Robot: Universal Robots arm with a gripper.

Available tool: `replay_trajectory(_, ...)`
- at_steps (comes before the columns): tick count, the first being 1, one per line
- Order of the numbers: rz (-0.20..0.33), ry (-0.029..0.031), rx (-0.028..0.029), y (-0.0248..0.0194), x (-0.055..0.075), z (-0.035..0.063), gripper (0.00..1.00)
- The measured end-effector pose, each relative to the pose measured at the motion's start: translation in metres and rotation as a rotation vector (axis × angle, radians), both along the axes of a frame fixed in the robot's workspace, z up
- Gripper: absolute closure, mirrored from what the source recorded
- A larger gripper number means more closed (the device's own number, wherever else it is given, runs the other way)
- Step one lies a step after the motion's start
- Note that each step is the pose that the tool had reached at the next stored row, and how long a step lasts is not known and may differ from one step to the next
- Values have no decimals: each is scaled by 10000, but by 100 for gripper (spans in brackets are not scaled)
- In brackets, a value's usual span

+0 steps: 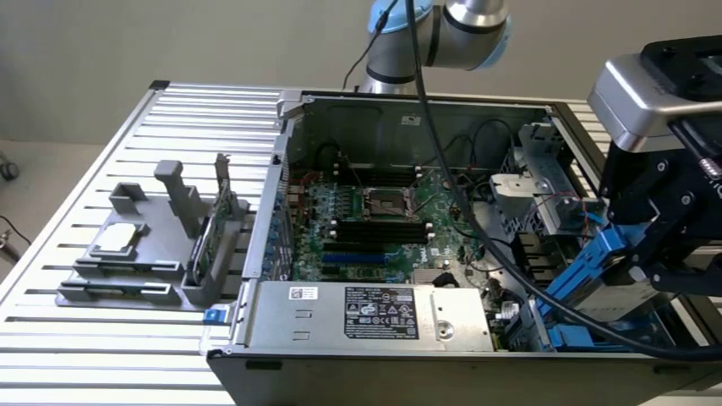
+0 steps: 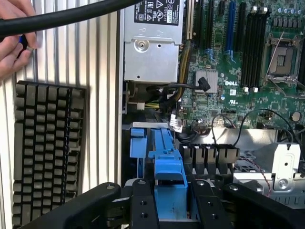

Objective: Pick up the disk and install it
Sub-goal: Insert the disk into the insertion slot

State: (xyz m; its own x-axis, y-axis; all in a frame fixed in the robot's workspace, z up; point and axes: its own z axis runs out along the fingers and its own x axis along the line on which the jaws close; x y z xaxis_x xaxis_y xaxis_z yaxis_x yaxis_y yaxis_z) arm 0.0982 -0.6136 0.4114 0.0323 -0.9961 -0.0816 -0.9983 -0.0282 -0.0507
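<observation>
- We are looking down into the computer case (image 1: 338, 376), which is lying on its side with the panel off, presumably so the arm is getting access from above
- The gripper (image 1: 654, 254) is clamping the disk (image 1: 598, 266) by its blue bracket (image 2: 169, 167)
- In the wrist view the bracket is sitting squarely between the two fingers (image 2: 143, 205), so we are reading this as a firm grasp rather than a mere touch
- The disk is hanging tilted over the case's drive-bay corner, at the opposite end of the case from the grey fixture (image 1: 147, 254)
- As far as we are able to judge, it is sitting above the bay metalwork and is not yet seated
- We are judging that the grip is on the bracket's end so that its side rails are left free for the bay guides
- The power supply (image 1: 373, 313) is lying inside the case, just beside that corner
- Outside the case, a person's hand (image 2: 14, 43) is hovering near a keyboard (image 2: 45, 152), probably for supervision
</observation>
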Motion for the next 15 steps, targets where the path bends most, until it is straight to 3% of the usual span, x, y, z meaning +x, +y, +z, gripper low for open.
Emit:
replay_trajectory(10, 41, 68, 24, -7, 0, -61, 66)
replay_trajectory(11, 45, 71, 29, -8, 0, -66, 59)
replay_trajectory(15, 54, 81, 34, -9, 0, -79, 59)
